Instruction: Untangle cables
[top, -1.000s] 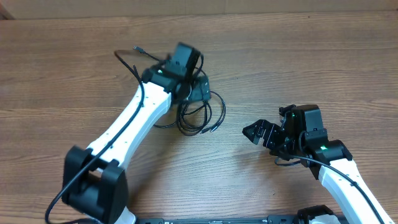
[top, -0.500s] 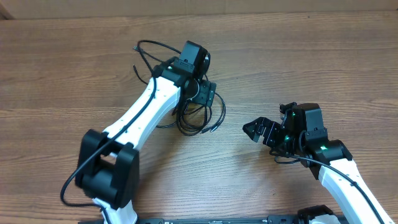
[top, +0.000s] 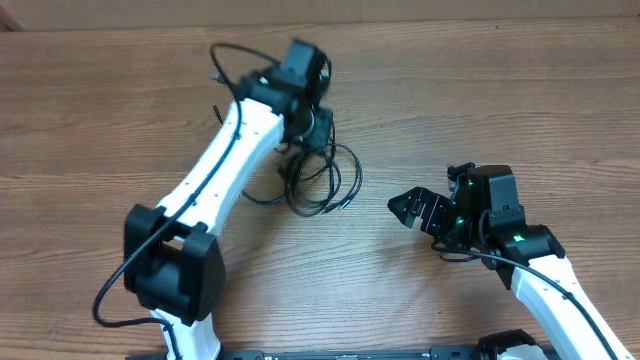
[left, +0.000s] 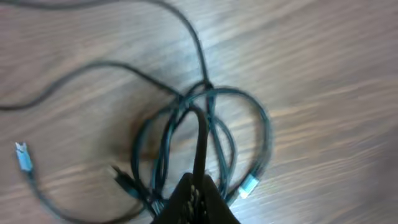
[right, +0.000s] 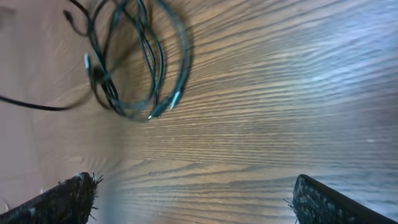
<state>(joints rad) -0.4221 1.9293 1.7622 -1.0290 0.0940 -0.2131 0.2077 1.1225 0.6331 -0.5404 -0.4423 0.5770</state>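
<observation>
The cables (top: 322, 183) lie as one tangled bundle of thin black loops on the wooden table, left of centre. My left gripper (top: 306, 130) stands over the bundle's far side. In the left wrist view the cables (left: 211, 124) spread out below, and my left gripper (left: 198, 188) is shut on one black strand that runs straight out from between its jaws. A pale plug end (left: 249, 185) lies beside it. My right gripper (top: 410, 212) is open, well right of the bundle and touching nothing. The right wrist view shows the cables (right: 134, 62) far ahead of my right gripper (right: 196, 196).
The left arm's own thicker black cord (top: 222, 55) arcs above the table behind the arm. The table's back edge (top: 420, 18) runs along the top. A loose cable tail (top: 258, 198) reaches left from the bundle.
My left gripper has closed on a strand of the bundle and shifted a little toward the back. The loops have been pulled slightly with it. The right arm has stayed still.
</observation>
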